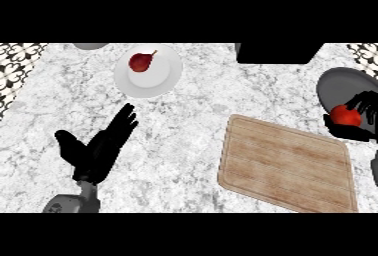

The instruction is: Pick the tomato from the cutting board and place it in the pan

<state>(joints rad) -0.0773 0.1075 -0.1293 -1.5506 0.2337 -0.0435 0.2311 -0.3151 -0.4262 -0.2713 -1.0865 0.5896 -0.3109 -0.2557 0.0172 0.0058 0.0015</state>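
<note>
A red tomato (345, 115) is held in my right hand (362, 120) at the right edge, fingers and thumb curled round it. It hangs over the near rim of the grey pan (341, 84). The wooden cutting board (287, 162) lies bare below and to the left of that hand. My left hand (100, 145) rests open on the left side of the counter, fingers pointing up and away.
A white plate (162, 75) with a dark red pear (142, 61) sits at the back left. A black block (279, 52) stands at the back edge, left of the pan. A grey round object (91, 46) peeks in at the top left.
</note>
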